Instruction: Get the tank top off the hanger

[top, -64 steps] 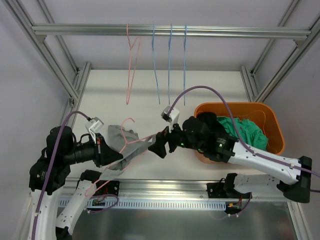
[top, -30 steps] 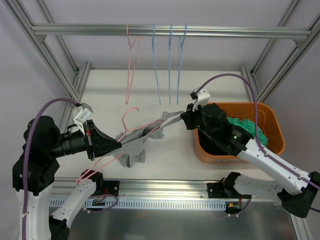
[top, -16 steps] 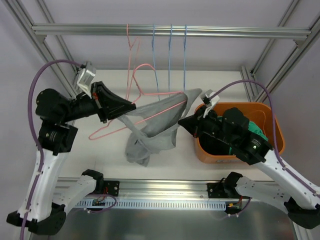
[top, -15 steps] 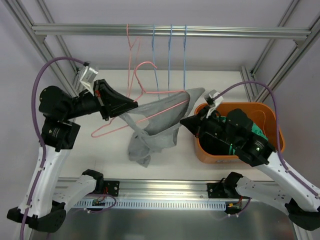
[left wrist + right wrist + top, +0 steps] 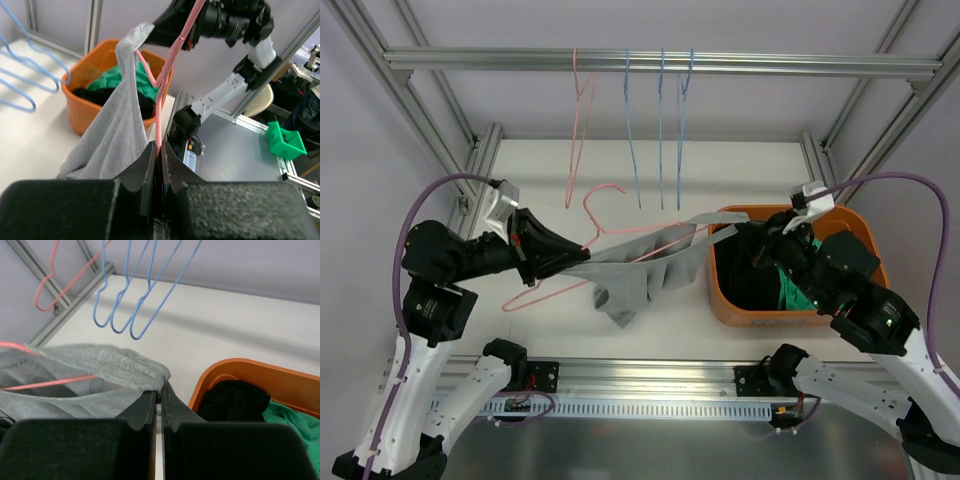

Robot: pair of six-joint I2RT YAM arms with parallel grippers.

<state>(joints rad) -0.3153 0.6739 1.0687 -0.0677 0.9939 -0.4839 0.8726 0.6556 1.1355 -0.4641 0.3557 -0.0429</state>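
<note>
While my left gripper (image 5: 157, 150) pinches hanger (image 5: 158, 120), right gripper (image 5: 160, 392) pinches top (image 5: 642, 275) strap. Top stretches sideways between them; I think right pulls away next.

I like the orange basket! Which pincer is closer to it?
Right. The right pincer holds the tank top over the rim of the orange basket; the left pincer grips the pink hanger, farther away.

Black left gripper (image 5: 159, 150) pinched tight on thin pink wire hanger (image 5: 167, 75), grey fabric tank top (image 5: 112, 135) draped over it, orange plastic basket (image 5: 82, 120) behind
</note>
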